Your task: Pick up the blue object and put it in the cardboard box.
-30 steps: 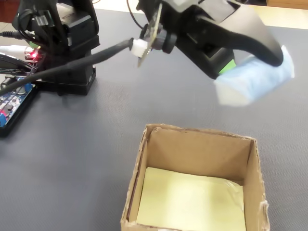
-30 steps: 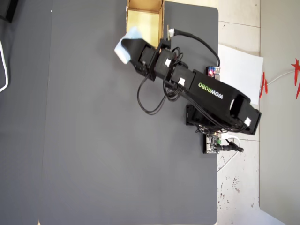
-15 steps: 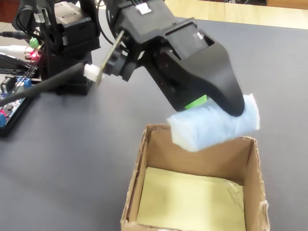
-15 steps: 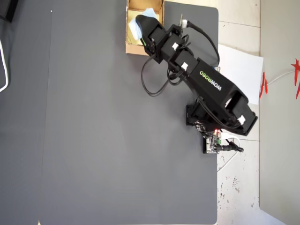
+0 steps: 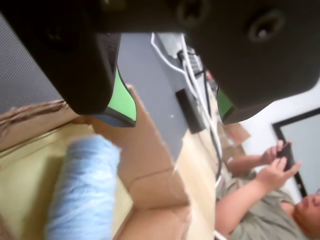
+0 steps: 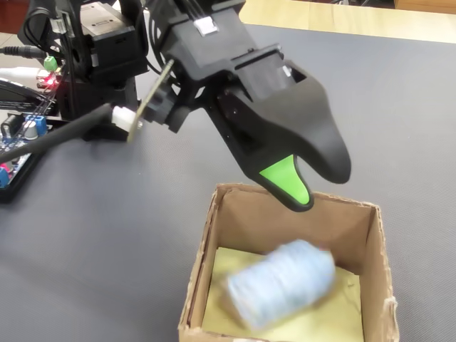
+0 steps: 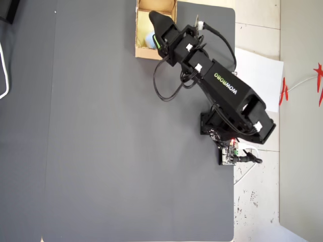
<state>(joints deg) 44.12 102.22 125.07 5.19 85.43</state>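
The blue object [image 6: 281, 283], a pale blue ribbed lump, lies blurred inside the cardboard box [image 6: 203, 246] on its yellowish floor. In the wrist view the blue object [image 5: 85, 185] sits at the lower left, inside the brown wall of the cardboard box [image 5: 155, 185]. My gripper [image 6: 318, 189] hangs just above the box's far rim, open, with nothing between its green-padded jaws. The wrist view shows the gripper [image 5: 175, 117] with a wide gap between the tips. From overhead, the gripper [image 7: 154, 22] covers part of the cardboard box [image 7: 137, 30], and only a sliver of the blue object [image 7: 148, 39] shows.
A dark grey mat [image 7: 101, 126] covers the table. The arm's base, a control board [image 6: 14, 142] and cables stand at the left of the fixed view. A white paper sheet [image 7: 260, 75] lies beside the mat. A seated person [image 5: 265, 200] is at the right of the wrist view.
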